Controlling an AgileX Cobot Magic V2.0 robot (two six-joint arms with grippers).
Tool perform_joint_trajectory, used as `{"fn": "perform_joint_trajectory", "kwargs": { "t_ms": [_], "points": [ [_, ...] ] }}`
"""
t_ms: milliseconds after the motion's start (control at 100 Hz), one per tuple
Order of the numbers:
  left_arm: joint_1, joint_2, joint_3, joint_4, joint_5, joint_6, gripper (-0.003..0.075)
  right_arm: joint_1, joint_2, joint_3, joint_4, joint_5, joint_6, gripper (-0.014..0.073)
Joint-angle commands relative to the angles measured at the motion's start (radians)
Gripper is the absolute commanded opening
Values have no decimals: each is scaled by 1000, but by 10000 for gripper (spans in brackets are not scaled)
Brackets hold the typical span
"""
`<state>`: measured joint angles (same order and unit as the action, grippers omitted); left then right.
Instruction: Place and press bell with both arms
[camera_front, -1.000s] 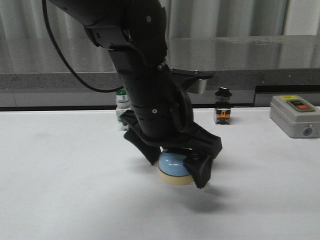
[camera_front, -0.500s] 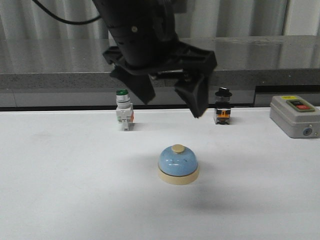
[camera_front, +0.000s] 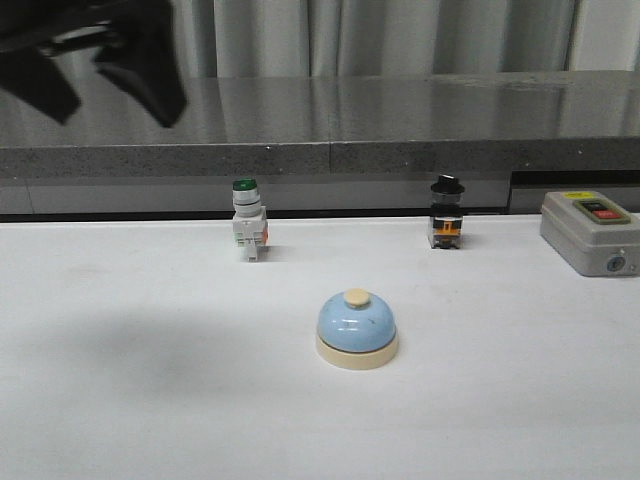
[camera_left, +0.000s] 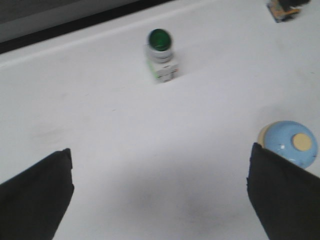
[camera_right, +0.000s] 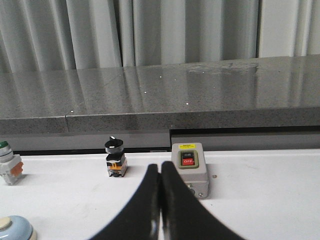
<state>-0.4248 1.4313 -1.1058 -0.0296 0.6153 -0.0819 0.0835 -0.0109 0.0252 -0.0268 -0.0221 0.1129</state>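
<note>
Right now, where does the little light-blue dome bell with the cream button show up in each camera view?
Front view: the glossy light-blue dome bell with cream base stands centre, on the white table.
Left wrist view: at the right edge, partly behind a black finger.
Right wrist view: only a sliver, bottom-left corner.
Shared landmark: the green-capped white push-button switch.

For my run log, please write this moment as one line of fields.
bell: upright on table, released | left gripper: open, raised far left | right gripper: shut, empty, not at bell | press: done
</note>
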Motion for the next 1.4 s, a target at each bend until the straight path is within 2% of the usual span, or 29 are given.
{"fn": "perform_joint_trajectory", "kwargs": {
  "t_ms": [0,200,410,510,580,650,890,1390],
  "points": [
    [60,-133,60,-11,-81,-15,672,-6,-16,-13,2,-87,-4,-69],
    [151,-342,230,-22,-129,-15,672,-6,-16,-13,2,-87,-4,-69],
    [158,-584,384,-30,-209,-15,668,-6,-16,-13,2,-87,-4,-69],
    [158,-690,437,-30,-238,-15,620,-6,-16,-13,2,-87,-4,-69],
    [160,-753,461,-30,-242,-15,552,-6,-16,-13,2,-87,-4,-69],
    [160,-801,472,-26,-242,-15,452,-6,-16,-13,2,-87,-4,-69],
    [160,-840,474,-14,-246,-15,-22,-6,-16,-13,2,-87,-4,-69],
    [160,-840,474,-9,-251,-15,-20,-6,-16,-13,2,-87,-4,-69]
  ]
}}
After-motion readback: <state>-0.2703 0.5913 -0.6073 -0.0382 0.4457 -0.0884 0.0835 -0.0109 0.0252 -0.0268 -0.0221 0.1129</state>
